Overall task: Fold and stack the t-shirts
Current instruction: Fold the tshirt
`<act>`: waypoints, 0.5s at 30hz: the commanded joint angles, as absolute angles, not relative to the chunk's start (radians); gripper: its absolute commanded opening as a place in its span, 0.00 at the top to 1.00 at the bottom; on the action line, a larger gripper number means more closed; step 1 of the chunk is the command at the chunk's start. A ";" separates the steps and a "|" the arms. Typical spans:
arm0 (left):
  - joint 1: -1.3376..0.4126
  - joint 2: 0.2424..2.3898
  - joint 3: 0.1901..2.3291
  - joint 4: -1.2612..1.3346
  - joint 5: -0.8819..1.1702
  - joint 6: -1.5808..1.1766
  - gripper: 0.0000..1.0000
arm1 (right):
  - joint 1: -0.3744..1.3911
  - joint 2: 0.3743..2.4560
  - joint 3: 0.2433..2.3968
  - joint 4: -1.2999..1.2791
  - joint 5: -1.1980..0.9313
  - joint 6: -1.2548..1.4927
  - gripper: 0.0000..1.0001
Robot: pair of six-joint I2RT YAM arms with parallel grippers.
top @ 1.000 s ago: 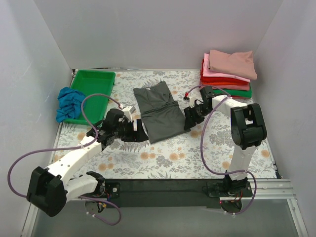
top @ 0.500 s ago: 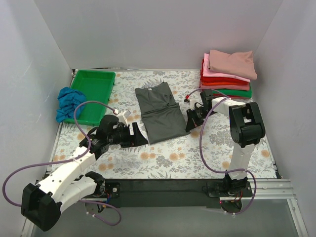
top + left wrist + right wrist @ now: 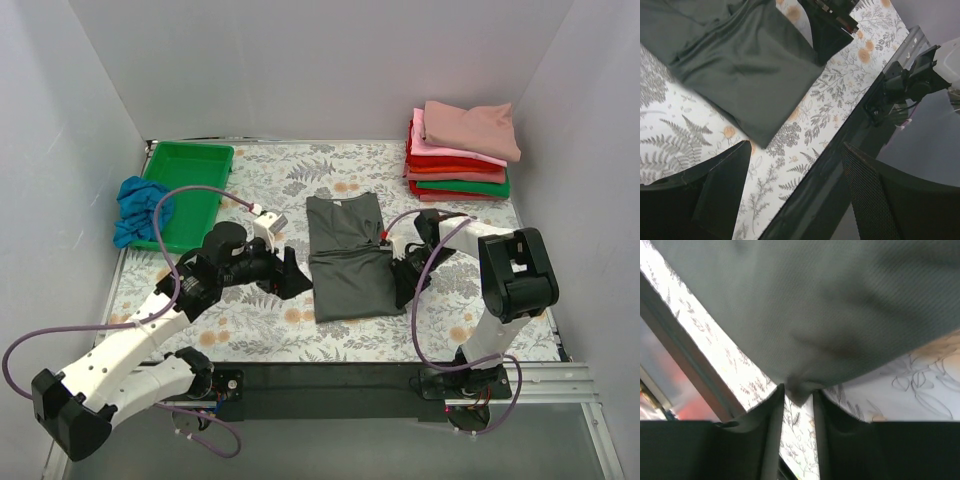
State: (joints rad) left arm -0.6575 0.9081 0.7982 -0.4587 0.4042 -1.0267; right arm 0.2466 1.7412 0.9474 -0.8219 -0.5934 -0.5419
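- Top external view, middle of the floral table (image 3: 250, 330): charcoal t-shirt (image 3: 345, 262) folded lengthwise into a long panel, lying flat, collar end toward the far wall; well apart from the stack of folded shirts (image 3: 458, 155) in the far right corner.
- Just let go at its near right corner by the right gripper (image 3: 404, 272); in the right wrist view, fingers (image 3: 765, 415) opening around a small tuck of cloth; probably had a thin bite, though too close and blurred to count the layers.
- Just beside its left edge, not touching: left gripper (image 3: 290, 278), spread wide; in the left wrist view, nothing between the fingers (image 3: 720, 185), near corner of the cloth ahead.
- First risk: a one-sided hold; any pull or lift from the right alone likely to skew the panel, drag it across the table or open the lengthwise fold.
- Second risk: a shallow pinch slipping off, or catching the top layer only and peeling it from the one beneath.
- Third risk: left fingers closing short of the hem and gripping nothing; result, an uneven cross-fold and a crooked fit on the stack.
- Farther out: blue t-shirt (image 3: 138, 208) crumpled against the left side of the green tray (image 3: 190, 165), not yet folded.
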 commanded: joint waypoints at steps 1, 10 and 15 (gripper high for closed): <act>-0.724 0.916 0.841 -0.434 0.324 -0.843 0.28 | 0.212 1.681 0.983 -0.905 -0.548 -0.612 0.62; -1.044 1.058 0.688 -0.325 0.169 -0.414 0.29 | 0.117 1.427 1.072 -0.946 -0.613 -0.823 0.39; -1.130 1.176 0.614 -0.125 0.091 -0.341 0.29 | 0.118 1.197 0.881 -0.735 -0.785 -0.995 0.08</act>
